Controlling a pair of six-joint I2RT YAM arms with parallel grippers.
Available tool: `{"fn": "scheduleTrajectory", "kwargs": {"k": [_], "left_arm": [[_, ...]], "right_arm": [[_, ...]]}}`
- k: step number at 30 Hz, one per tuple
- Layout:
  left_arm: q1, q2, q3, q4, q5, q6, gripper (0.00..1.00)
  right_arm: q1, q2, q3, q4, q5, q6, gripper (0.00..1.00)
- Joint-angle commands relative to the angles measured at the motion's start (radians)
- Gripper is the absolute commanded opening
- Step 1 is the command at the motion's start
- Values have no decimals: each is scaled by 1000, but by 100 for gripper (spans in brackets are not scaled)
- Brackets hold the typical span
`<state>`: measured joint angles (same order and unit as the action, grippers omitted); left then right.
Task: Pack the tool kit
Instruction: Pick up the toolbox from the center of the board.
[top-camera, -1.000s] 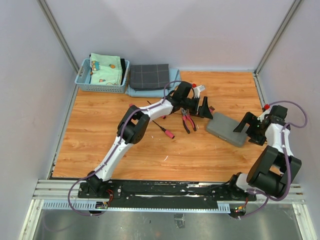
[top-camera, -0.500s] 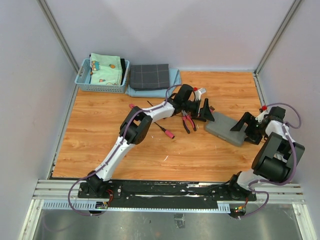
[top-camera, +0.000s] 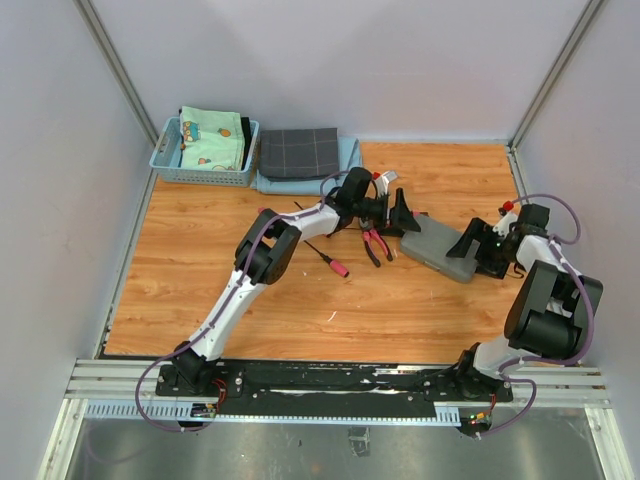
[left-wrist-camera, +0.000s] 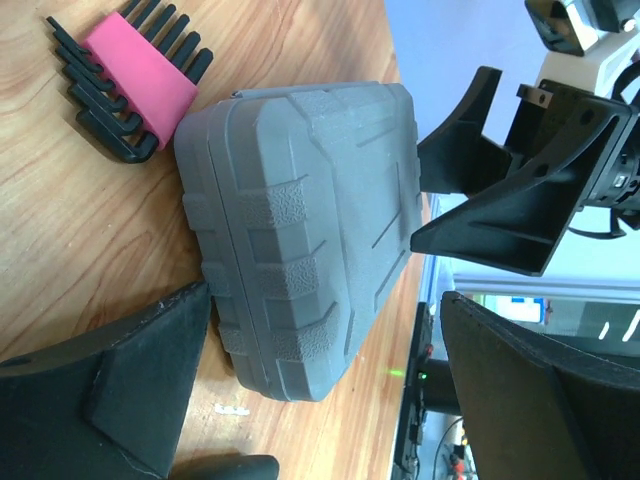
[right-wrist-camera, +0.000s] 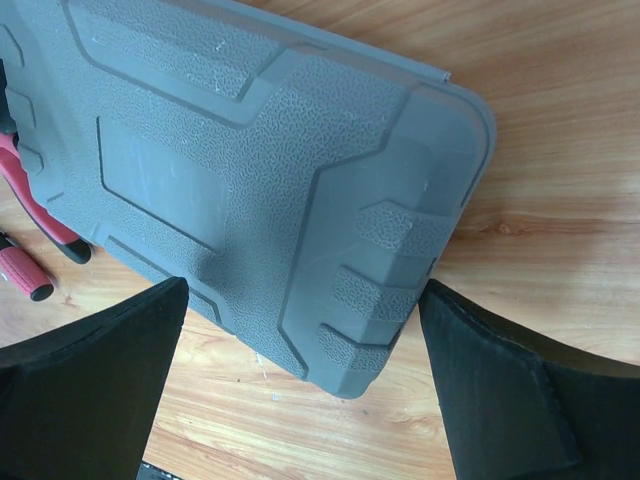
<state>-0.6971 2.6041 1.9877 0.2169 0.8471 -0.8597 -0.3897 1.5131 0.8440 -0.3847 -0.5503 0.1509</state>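
The tool kit's grey case (top-camera: 437, 249) is lying shut and flat on the wood-grain surface (top-camera: 250, 310). It is a rounded rectangle of moulded plastic, its lid showing raised angular panels and stepped ribs along the short ends.

The left gripper (top-camera: 398, 200) is hovering at the case's left end with its black fingers (left-wrist-camera: 140, 370) spread wide, pinching nothing, and the case is sitting in the gap between them. The right gripper (top-camera: 478, 252) is sitting at the case's right end. Its matte, wedge-shaped fingers (right-wrist-camera: 90, 390) are also spread wide, flanking one rounded corner. Whether any finger is touching the plastic cannot be told.

Just left of the case, pliers (top-camera: 377, 243) with pink-red handles are lying on the wood. Further left of the case, a screwdriver (top-camera: 330, 260) with a pink handle and a thin dark shaft is lying at a slant.

Only the left wrist view is showing a set of black hex keys (left-wrist-camera: 130, 75) fanned in a pink holder, just beside a corner of the case. It is also catching the right gripper facing it across the lid. Both wrist views are giving the lid's fine pebbled grain up close. Only the top view is taking in the light blue lattice basket (top-camera: 165, 160) and the dark checked folded cloth (top-camera: 298, 152), both well beyond the case.
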Motion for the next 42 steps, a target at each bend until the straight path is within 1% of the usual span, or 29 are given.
{"fn": "scheduleTrajectory", "kwargs": {"k": [1, 6, 8, 11, 17, 21, 23, 25, 27, 30, 35, 38, 41, 42], "left_arm": [[-71, -2, -30, 119, 149, -136, 99], [-78, -8, -55, 205, 204, -214, 96], [-83, -12, -69, 238, 227, -243, 92], [-94, -23, -85, 248, 259, -248, 83], [-113, -59, -144, 281, 276, -256, 75], [-116, -67, -153, 328, 276, -299, 71], [-116, -72, -153, 338, 274, -305, 67], [-116, -77, -154, 355, 274, -315, 55], [-116, -85, -164, 385, 273, -340, 45], [-116, -98, -173, 414, 271, -359, 40], [-114, -123, -170, 417, 275, -353, 15], [-114, -143, -169, 417, 279, -350, 13], [-112, -164, -161, 417, 285, -345, 8], [-109, -174, -158, 418, 286, -340, 4]], "right_arm": [[69, 6, 16, 42, -201, 49, 98], [72, -1, 13, 42, -231, 45, 98], [75, -3, 10, 42, -245, 44, 98], [84, -2, 6, 44, -259, 44, 98], [98, 16, 2, 48, -308, 44, 100], [104, 20, 0, 41, -319, 38, 99], [104, 16, -1, 36, -314, 33, 99], [104, 15, 0, 29, -312, 28, 99], [104, 7, -1, 27, -312, 23, 99], [104, -5, -2, 22, -310, 20, 100], [104, -30, -10, 13, -310, 15, 100], [104, -52, -15, 5, -307, 9, 98], [104, -75, -20, 1, -299, 5, 98], [103, -83, -20, 0, -296, 3, 98]]}}
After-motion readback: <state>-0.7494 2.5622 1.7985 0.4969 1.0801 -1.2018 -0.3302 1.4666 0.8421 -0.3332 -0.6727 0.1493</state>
